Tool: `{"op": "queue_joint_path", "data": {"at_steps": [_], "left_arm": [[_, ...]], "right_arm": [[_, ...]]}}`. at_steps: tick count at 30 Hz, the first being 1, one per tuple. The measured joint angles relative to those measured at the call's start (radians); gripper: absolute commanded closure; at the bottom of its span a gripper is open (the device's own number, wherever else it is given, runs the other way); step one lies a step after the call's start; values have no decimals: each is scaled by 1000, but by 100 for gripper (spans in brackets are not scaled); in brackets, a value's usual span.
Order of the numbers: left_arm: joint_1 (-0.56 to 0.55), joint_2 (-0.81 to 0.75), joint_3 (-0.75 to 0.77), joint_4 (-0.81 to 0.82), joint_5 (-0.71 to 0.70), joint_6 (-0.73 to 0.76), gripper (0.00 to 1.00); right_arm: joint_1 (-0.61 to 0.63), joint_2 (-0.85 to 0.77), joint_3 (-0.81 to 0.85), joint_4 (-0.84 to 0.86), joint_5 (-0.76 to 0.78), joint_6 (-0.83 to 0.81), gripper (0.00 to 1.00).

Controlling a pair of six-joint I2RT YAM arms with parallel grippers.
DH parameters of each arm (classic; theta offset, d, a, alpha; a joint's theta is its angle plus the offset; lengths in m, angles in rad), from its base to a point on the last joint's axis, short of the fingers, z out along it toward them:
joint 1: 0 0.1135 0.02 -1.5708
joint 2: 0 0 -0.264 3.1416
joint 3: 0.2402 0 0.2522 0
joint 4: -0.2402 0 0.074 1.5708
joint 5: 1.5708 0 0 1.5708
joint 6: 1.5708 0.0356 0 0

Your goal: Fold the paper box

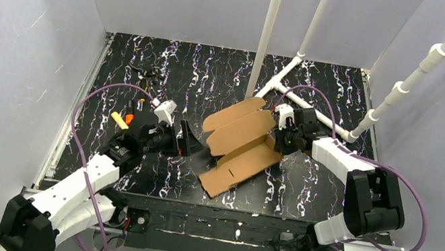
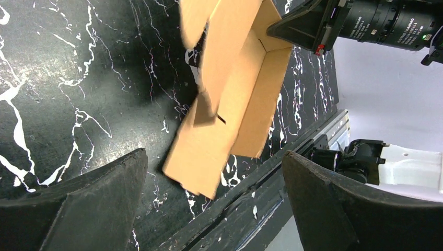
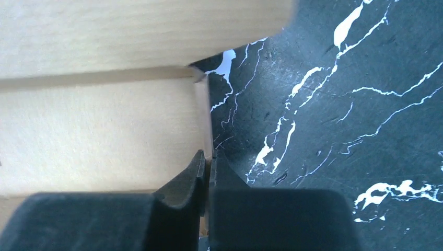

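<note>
Mid-frame, the right gripper point(image 1: 280, 137) is clamped on a flap edge of the paper box point(image 1: 240, 143). The left gripper point(image 1: 196, 142) gapes wide just left of it.

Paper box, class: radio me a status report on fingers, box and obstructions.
Left fingers open, short of box. Right fingers shut on box's edge. Box part-folded, trough-shaped. White pipe close behind it.

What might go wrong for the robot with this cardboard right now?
The right pincer nips only the thin edge of the box; it may slip out or tear. The left pincer is open and holds nothing, so the box might slide when pulled.
</note>
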Motion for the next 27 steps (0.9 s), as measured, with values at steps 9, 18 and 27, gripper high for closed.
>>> {"op": "queue_joint_path", "data": {"at_steps": [9, 18, 27], "left_arm": [[0, 50, -10, 28, -43, -108, 4], [0, 0, -23, -71, -116, -101, 7], [0, -40, -52, -136, -115, -67, 28]], "right_arm": [[8, -29, -47, 91, 77, 146, 82], [38, -75, -62, 58, -5, 124, 18], [-86, -228, 93, -171, -244, -318, 2]]}}
